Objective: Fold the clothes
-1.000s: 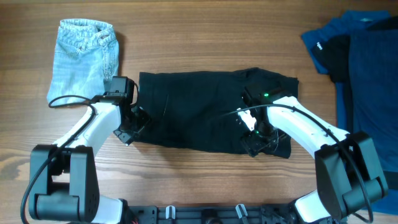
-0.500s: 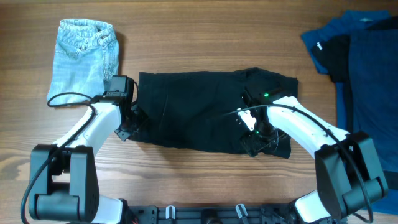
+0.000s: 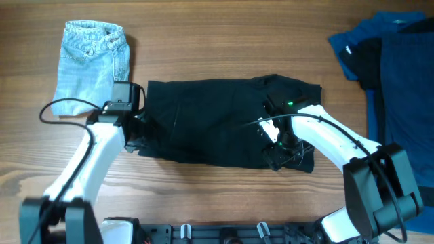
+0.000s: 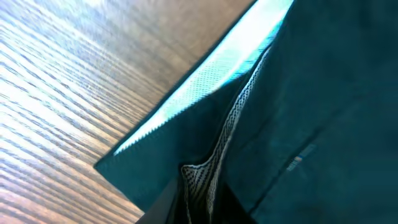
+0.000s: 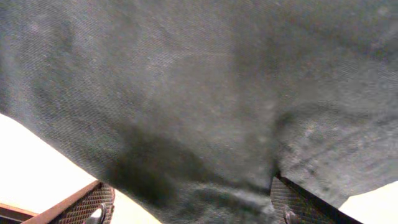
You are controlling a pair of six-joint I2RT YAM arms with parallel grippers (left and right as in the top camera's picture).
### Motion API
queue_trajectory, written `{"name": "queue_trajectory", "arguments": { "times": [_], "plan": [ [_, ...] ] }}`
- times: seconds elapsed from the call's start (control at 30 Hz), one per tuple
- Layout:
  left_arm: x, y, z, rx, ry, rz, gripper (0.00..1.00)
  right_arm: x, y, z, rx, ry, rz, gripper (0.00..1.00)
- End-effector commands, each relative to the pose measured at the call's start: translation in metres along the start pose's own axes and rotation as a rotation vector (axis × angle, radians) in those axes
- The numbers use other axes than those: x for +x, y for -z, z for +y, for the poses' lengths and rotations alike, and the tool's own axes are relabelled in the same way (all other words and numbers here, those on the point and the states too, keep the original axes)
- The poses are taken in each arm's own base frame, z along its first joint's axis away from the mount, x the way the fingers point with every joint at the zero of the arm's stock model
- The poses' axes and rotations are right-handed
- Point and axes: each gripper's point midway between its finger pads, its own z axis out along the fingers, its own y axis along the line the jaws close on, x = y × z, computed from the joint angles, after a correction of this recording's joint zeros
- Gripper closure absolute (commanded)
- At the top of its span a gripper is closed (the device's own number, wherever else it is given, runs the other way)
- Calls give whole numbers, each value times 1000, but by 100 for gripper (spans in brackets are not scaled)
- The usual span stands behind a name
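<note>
— Where were the black shorts [image 3: 217,125] laid?

— Flat in the middle of the counter [image 3: 224,41]. They were judged soft, light and floppy, best held at the edges. The left edge, with its whitish lining [image 4: 217,146], was pinched in the left hand [image 3: 139,132]. On the right hand [image 3: 281,152], the fingers were spread wide over the cloth.

— Was anything in the way?

— No. The denim [image 3: 88,61] and dark blue clothes [image 3: 400,74] were seen well apart.

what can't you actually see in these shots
- Left gripper grip: left wrist view, fingers cut off by bottom edge.
- Blue garments: overhead, cut off by right edge.
</note>
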Motion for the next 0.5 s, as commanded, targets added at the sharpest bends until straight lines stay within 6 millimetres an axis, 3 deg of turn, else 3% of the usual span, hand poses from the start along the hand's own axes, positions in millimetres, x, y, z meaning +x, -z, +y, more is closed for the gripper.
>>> {"name": "queue_trajectory", "arguments": {
  "times": [0.0, 0.17, 0.33, 0.47],
  "plan": [
    [-2, 8, 1, 13, 3, -25, 85, 0, -1, 0, 5, -1, 12, 17],
    [2, 8, -3, 33, 3, -3, 85, 5, -1, 1, 1, -2, 32, 14],
    [1, 8, -3, 34, 3, -5, 84, -12, 13, 8, -44, 4, -26, 14],
    [1, 8, -3, 35, 3, -6, 82, -7, 13, 7, -38, 1, -5, 14]
  ]
}}
